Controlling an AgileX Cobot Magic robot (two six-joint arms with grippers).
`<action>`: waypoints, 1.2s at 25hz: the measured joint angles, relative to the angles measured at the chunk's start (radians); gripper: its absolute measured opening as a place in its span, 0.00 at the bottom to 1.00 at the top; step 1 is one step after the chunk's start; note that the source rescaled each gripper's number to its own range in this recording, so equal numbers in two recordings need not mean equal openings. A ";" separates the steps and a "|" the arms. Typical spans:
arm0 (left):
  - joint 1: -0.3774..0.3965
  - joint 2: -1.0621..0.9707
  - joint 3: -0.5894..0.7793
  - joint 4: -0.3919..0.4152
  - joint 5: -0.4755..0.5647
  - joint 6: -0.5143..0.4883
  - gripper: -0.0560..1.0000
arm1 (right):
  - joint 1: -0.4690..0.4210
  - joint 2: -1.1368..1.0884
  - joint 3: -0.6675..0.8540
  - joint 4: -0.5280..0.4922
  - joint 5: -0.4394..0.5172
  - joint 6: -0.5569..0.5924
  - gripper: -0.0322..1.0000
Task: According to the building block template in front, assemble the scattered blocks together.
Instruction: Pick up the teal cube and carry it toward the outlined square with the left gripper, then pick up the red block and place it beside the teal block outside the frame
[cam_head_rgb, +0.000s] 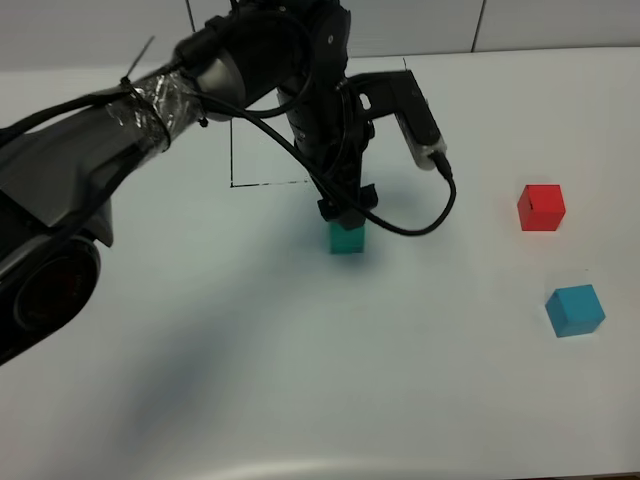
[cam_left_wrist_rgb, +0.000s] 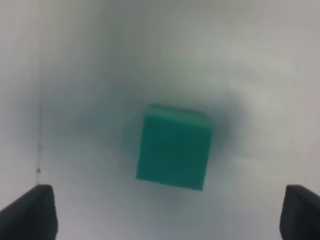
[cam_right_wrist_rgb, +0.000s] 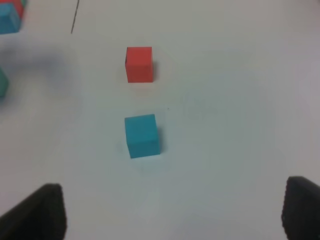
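Left gripper (cam_head_rgb: 345, 212): jaws spread wide, directly over the green cube (cam_head_rgb: 347, 239) and not touching it. The cube rests on the table (cam_head_rgb: 300, 380) near the black lines (cam_head_rgb: 270, 184). Right gripper (cam_right_wrist_rgb: 172, 217): spread, empty. Red cube (cam_head_rgb: 541, 207) and blue cube (cam_head_rgb: 575, 309) sit apart at the right.

We get bright, even light from overhead on the white worktop (cam_head_rgb: 300, 400), no harsh glare. The left arm (cam_head_rgb: 110, 130) drops a soft grey shadow across it. Our left wrist view is properly blurry: the teal-green cube (cam_left_wrist_rgb: 173, 148) is fuzzy, ringed by hazy shadow. The right wrist view is slightly soft too.
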 joint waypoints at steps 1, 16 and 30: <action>0.012 -0.015 0.000 0.002 -0.007 -0.041 0.87 | 0.000 0.000 0.000 0.000 0.000 0.000 0.93; 0.324 -0.174 0.004 0.024 0.090 -0.382 0.87 | 0.000 0.000 0.000 0.000 0.000 0.000 0.93; 0.532 -0.543 0.509 0.035 -0.060 -0.447 0.87 | 0.000 0.000 0.000 0.001 0.000 0.000 0.93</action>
